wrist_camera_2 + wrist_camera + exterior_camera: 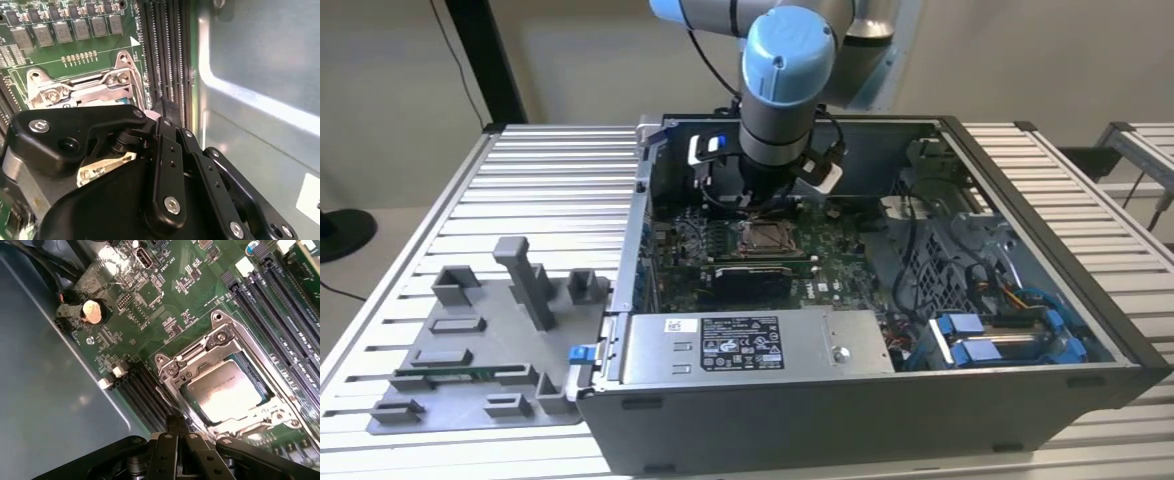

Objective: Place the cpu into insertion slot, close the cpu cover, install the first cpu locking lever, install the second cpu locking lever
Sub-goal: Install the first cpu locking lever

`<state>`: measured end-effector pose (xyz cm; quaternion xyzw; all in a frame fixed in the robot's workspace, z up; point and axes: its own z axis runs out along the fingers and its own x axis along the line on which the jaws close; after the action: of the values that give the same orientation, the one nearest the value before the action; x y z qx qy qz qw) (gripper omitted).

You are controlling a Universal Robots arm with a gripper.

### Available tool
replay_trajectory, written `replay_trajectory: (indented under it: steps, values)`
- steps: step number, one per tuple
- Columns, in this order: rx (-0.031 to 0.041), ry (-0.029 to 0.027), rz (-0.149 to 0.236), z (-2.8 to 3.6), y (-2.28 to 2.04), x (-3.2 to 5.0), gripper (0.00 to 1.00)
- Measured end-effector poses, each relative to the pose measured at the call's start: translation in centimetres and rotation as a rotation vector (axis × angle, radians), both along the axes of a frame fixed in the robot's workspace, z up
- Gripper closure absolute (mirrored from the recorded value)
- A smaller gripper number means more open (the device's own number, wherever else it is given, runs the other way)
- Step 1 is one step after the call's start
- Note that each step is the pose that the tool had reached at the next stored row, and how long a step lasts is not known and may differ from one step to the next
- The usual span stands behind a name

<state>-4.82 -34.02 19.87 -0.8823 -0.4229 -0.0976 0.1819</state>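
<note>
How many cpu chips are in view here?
1. The cpu lies in the insertion slot on the green board, framed by the cpu cover, in the first wrist view. The arm hides part of the board, so another could be hidden.

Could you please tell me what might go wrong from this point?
1. The gripper hangs low by the memory slots, with the case wall close by; a sideways move could scrape either.
2. The cover appears to lie over the cpu; an off-centre push there might shift the chip or bend the thin frame.
</note>
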Motion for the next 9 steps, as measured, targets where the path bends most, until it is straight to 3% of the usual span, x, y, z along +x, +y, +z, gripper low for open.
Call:
replay_trajectory:
  steps: [3, 9]
  values:
    - [0.0, 0.0003, 0.0, 0.47, -0.12, -0.53, 1.0]
    - [-0.0002, 0.0004, 0.0, 0.69, -0.53, -2.5, 1.0]
